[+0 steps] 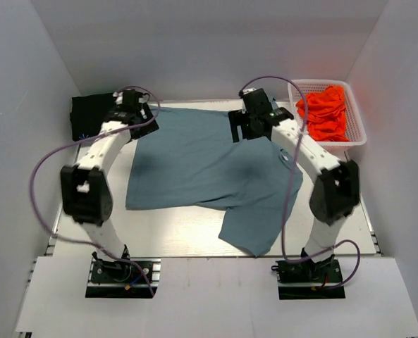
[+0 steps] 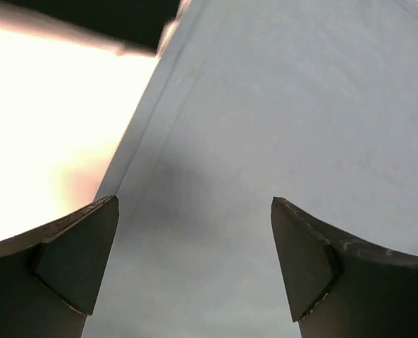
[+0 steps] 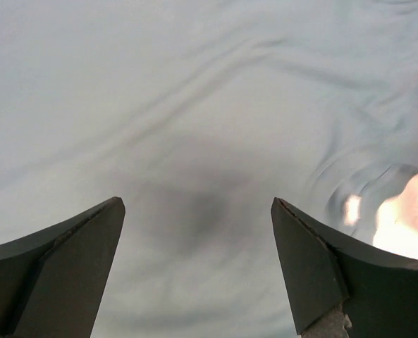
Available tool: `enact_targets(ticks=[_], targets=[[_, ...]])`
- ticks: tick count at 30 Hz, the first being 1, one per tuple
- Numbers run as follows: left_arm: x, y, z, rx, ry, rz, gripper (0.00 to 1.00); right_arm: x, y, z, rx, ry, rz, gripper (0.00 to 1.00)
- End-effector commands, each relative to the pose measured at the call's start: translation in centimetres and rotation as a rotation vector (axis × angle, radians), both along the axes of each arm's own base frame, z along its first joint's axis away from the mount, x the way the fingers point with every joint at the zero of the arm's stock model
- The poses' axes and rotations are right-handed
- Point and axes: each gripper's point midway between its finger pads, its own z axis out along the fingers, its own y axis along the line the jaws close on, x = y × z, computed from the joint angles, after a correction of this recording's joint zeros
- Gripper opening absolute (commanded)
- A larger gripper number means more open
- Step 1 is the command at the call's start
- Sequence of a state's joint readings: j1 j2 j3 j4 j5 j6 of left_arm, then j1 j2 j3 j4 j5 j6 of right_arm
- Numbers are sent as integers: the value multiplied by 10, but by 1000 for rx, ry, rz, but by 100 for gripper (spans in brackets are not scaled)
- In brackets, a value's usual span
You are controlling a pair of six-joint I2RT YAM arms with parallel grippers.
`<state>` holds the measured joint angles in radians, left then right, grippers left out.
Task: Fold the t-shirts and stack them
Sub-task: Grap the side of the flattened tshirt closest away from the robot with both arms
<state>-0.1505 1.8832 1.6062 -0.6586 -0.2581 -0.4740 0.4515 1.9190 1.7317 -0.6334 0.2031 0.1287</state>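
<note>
The slate-blue t-shirt (image 1: pixel 201 162) is lying flat, unfolded, on the desk (image 1: pixel 180 236). The left gripper (image 2: pixel 194 204) and right gripper (image 3: pixel 198 204) are hovering spread above its far edge. A black t-shirt (image 1: pixel 85 116), seemingly folded, is resting far-left. Orange-red t-shirts (image 1: pixel 325 113) are waiting in the basket (image 1: pixel 354 120).

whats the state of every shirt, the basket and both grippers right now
slate-blue t-shirt, spread flat on the table, unfolded, lightly wrinkled
black t-shirt, in the far left corner, looks folded, partly hidden by the left arm
orange-red t-shirts, crumpled in a heap in the basket
white basket, upright, holding those shirts
left gripper, open, over the blue shirt's edge
right gripper, open, over the blue shirt
</note>
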Motion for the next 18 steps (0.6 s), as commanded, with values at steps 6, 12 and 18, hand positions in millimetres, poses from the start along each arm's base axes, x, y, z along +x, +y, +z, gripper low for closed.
enact_targets(ticks=[6, 12, 18], targets=[[-153, 43, -21, -66, 78, 364, 99, -137, 8, -17, 105, 119, 8, 90], [-222, 44, -79, -148, 235, 546, 99, -224, -27, -33, 213, 216, -102, 90], [-252, 42, -110, -236, 221, 628, 91, -268, -31, -33, 372, 237, -104, 90]])
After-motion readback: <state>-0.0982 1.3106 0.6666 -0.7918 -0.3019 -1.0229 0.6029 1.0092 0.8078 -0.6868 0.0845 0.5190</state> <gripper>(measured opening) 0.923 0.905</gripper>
